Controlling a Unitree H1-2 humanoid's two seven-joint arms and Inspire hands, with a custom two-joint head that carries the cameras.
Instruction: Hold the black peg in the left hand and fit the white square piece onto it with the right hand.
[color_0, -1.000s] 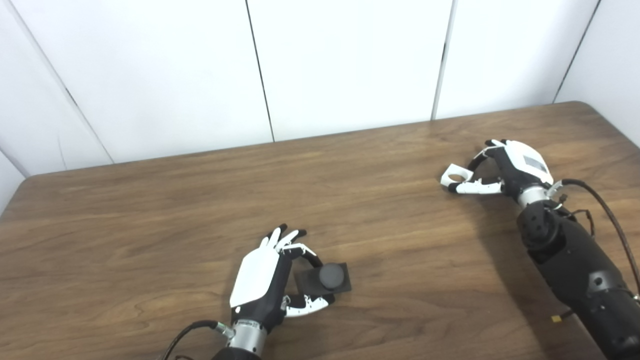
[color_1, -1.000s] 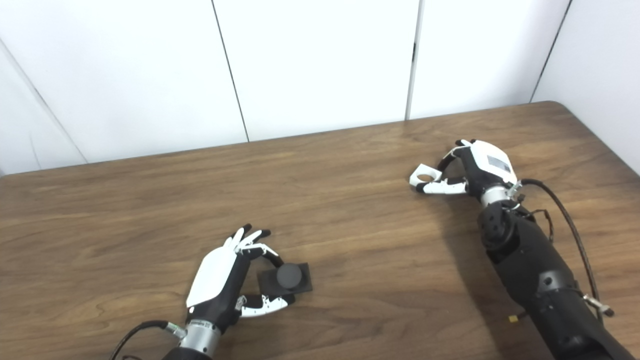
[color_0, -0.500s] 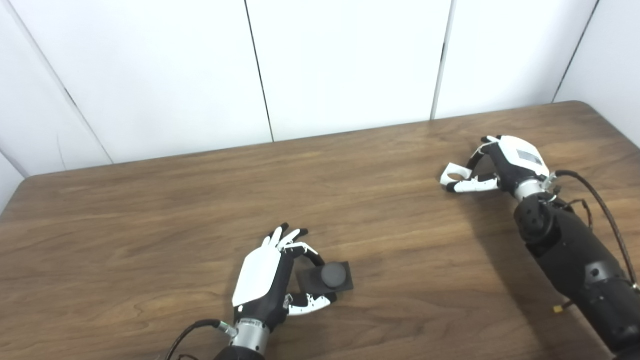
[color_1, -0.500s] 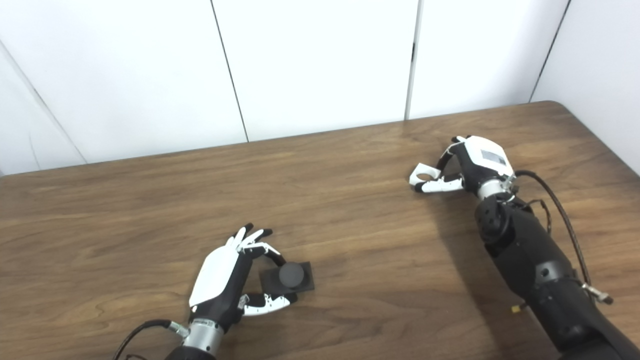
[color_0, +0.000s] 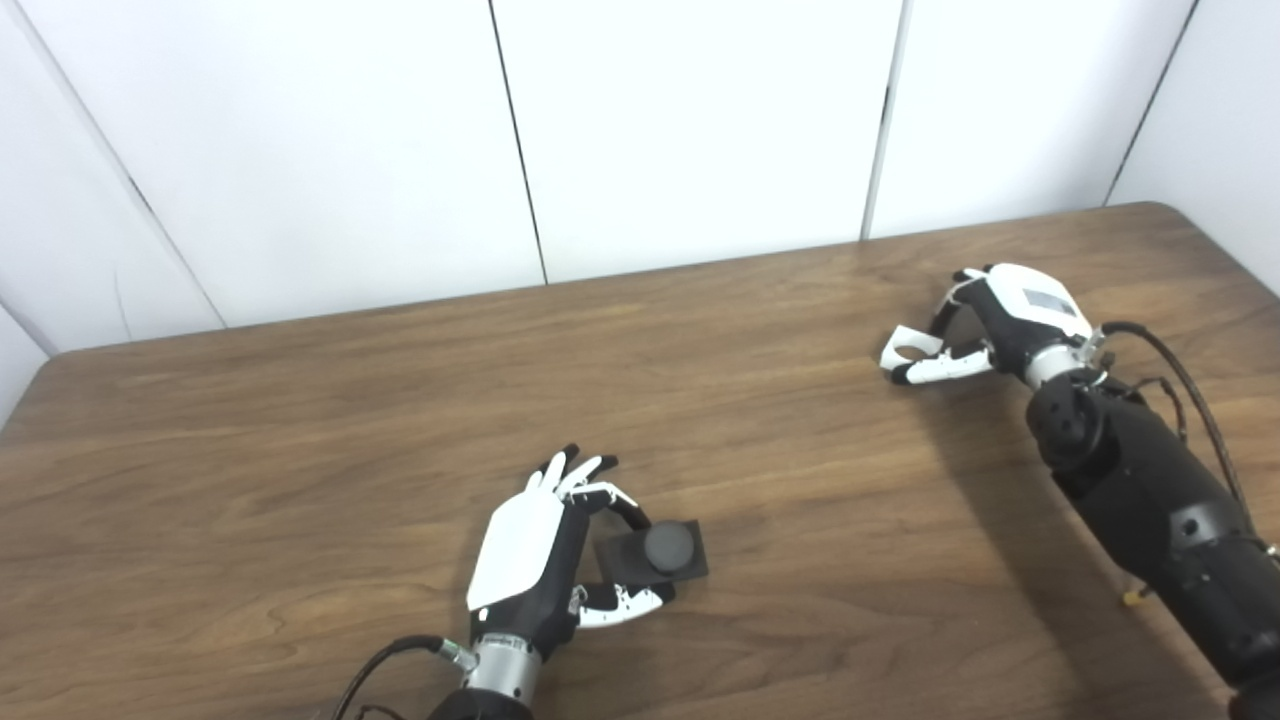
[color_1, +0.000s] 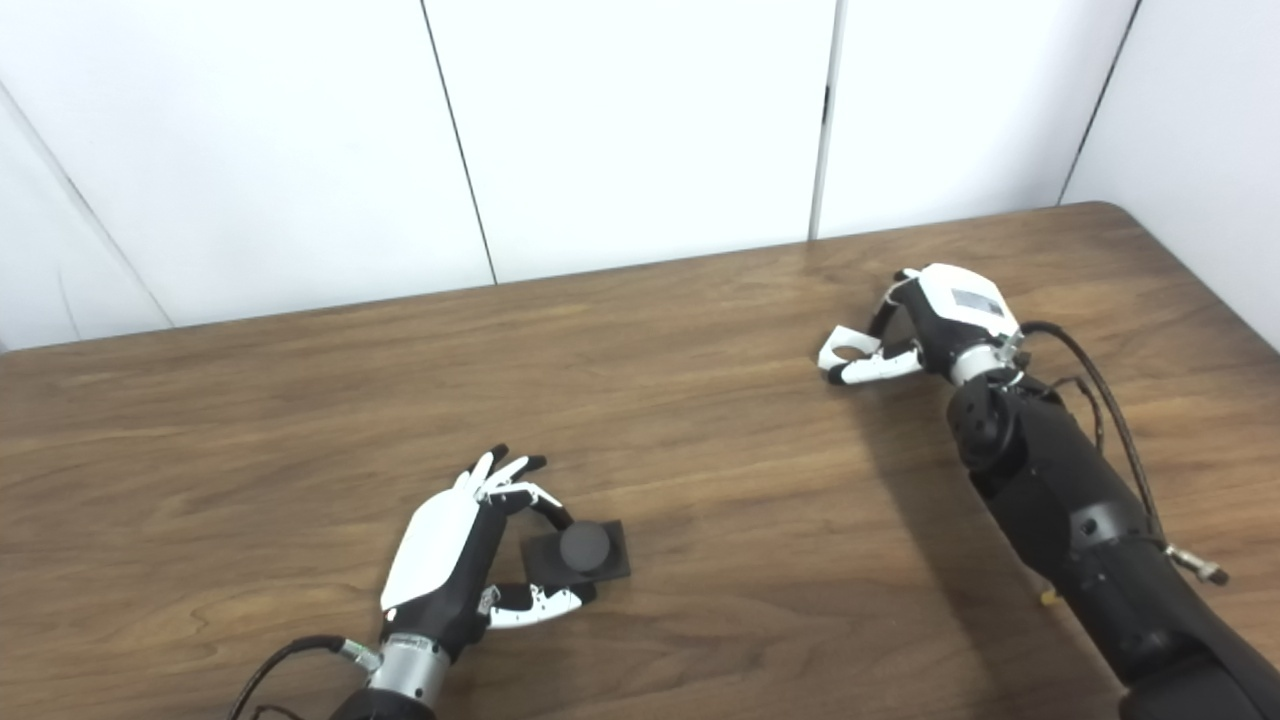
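Note:
The black peg (color_0: 668, 547), a round post on a square black base, is low over the wooden table near the front middle. My left hand (color_0: 530, 555) is shut on its base, one finger on the far edge and the thumb on the near edge. The white square piece (color_0: 908, 345), with a round hole, is at the right back. My right hand (color_0: 1005, 315) pinches it at its right edge between the thumb and a finger. Whether either piece still touches the table is unclear. Peg and piece are far apart.
The wooden table (color_0: 300, 420) has its back edge against white wall panels (color_0: 700, 130) and a rounded corner at the far right. A black cable (color_0: 1190, 390) runs along my right forearm.
My right wrist and forearm have turned a little, while the white piece stays in nearly the same spot. My left hand and the peg have shifted slightly right.

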